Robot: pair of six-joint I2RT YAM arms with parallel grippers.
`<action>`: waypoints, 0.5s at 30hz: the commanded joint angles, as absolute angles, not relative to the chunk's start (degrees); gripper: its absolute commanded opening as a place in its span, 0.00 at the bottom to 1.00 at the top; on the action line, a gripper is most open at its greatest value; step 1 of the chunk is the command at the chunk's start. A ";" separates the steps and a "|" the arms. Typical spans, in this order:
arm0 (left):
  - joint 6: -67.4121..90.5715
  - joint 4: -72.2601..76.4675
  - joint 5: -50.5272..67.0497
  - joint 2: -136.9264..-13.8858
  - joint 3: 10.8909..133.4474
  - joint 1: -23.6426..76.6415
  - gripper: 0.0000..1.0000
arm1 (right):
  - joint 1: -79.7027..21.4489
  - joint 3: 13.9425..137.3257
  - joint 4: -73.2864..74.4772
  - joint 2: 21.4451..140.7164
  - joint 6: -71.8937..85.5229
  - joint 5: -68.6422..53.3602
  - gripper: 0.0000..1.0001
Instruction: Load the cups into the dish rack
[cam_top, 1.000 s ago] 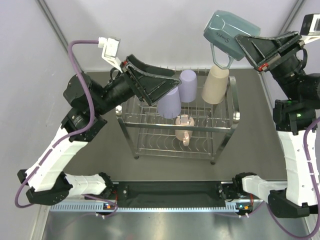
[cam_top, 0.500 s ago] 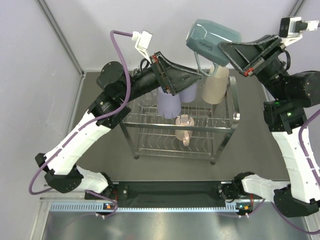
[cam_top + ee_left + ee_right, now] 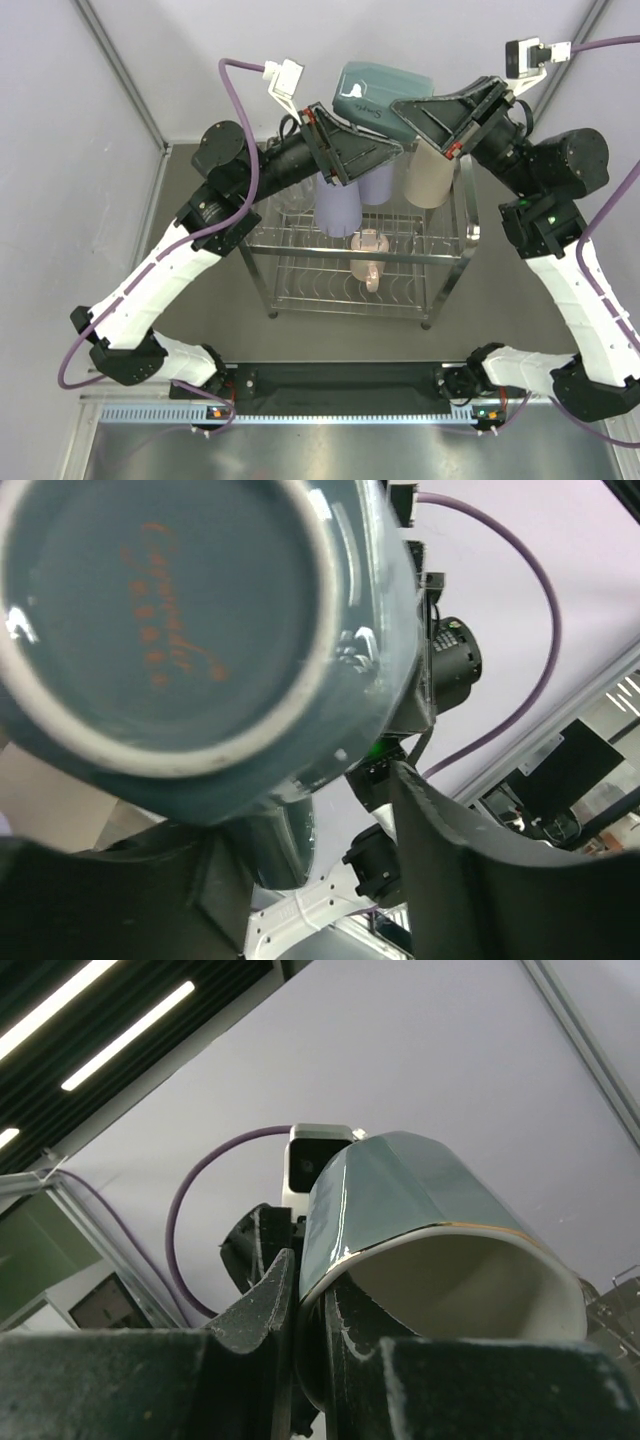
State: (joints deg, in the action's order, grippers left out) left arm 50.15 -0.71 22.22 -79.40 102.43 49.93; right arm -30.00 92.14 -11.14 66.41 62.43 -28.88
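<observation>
My right gripper (image 3: pixel 398 109) is shut on the rim of the teal mug (image 3: pixel 372 88) and holds it tilted high above the dish rack (image 3: pixel 452 255). In the right wrist view one finger (image 3: pixel 262 1300) is outside the mug (image 3: pixel 420 1185) and one inside. My left gripper (image 3: pixel 398 149) is open just under the mug. In the left wrist view the mug's base (image 3: pixel 165 610) fills the frame and its handle (image 3: pixel 272 840) hangs between the jaws. On the rack's upper tier stand two lavender tumblers (image 3: pixel 337 207) (image 3: pixel 378 186) and the beige tumbler (image 3: pixel 429 176). The pink mug (image 3: pixel 368 258) lies on the rack. The clear glass is hidden.
The rack stands on a dark mat (image 3: pixel 500 300) at the middle of the table. Grey walls with metal posts (image 3: pixel 120 90) close in the left and back. A black rail (image 3: pixel 340 380) runs between the arm bases at the near edge.
My right arm carried the teal mug left and down over the rack. My left arm swung right, bringing its open jaws under the mug.
</observation>
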 commanded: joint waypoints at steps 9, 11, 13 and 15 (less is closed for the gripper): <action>47.64 -2.98 18.20 -76.56 104.51 50.10 0.00 | -34.28 95.62 -16.52 65.74 58.62 -25.58 0.00; 47.55 -3.60 16.01 -75.85 103.89 50.18 0.00 | -34.80 95.63 -16.09 65.83 58.10 -25.49 0.00; 47.29 -3.69 14.77 -74.53 102.66 50.10 0.00 | -34.98 95.54 -15.39 65.57 57.57 -25.31 0.00; 46.24 -5.09 13.36 -73.66 103.09 50.10 0.00 | -35.07 95.62 -13.02 64.87 55.91 -24.53 0.09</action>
State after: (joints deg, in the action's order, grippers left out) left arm 49.15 -6.11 17.72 -77.14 102.41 50.28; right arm -34.22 92.68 -11.51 66.48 59.40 -26.98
